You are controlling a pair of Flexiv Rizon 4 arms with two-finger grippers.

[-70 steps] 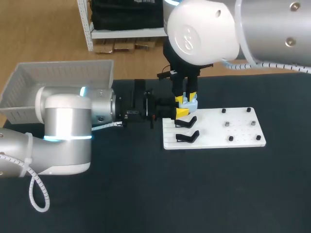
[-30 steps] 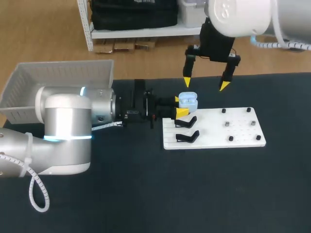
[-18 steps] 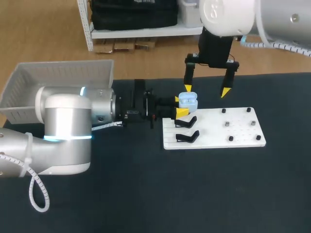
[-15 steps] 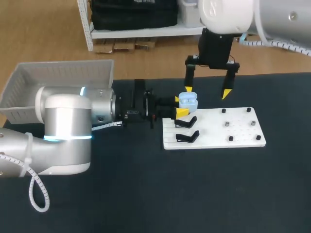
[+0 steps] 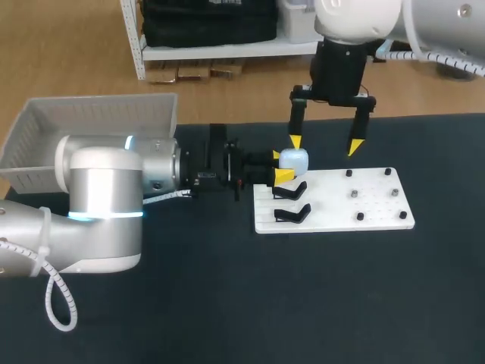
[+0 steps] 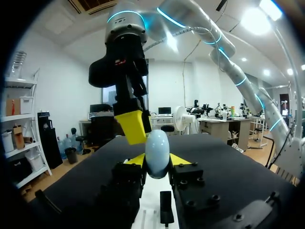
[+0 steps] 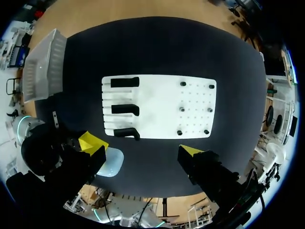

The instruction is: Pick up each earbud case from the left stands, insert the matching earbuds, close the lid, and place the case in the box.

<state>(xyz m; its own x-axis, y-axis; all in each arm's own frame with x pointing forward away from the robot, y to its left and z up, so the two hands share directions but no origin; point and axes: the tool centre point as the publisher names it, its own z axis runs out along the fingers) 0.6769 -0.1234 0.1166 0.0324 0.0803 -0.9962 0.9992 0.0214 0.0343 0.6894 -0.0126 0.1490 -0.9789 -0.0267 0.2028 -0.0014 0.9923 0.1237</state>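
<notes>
A light-blue earbud case (image 5: 294,160) with its lid down is held above the back left corner of the white board (image 5: 341,212), and my left gripper (image 5: 277,167) is shut on it from the side. In the left wrist view the case (image 6: 156,153) stands upright between the yellow tips of the left gripper (image 6: 157,161). My right gripper (image 5: 324,144) hangs open over it, and one of its fingertips (image 6: 133,126) is at the top of the case. From the right wrist, the case (image 7: 110,162) lies beside one tip of the open right gripper (image 7: 143,148).
Black stands (image 5: 292,189) sit on the board's left half, with nothing on them, and small pegs (image 5: 352,194) on its right half. A white basket (image 5: 91,129) stands at the table's back left. The dark table top (image 5: 303,303) stretches in front of the board.
The case's lid, open a second ago with the earbuds showing, is now shut. My right gripper opened wide and moved right, with one fingertip on the lid. The left arm kept still.
</notes>
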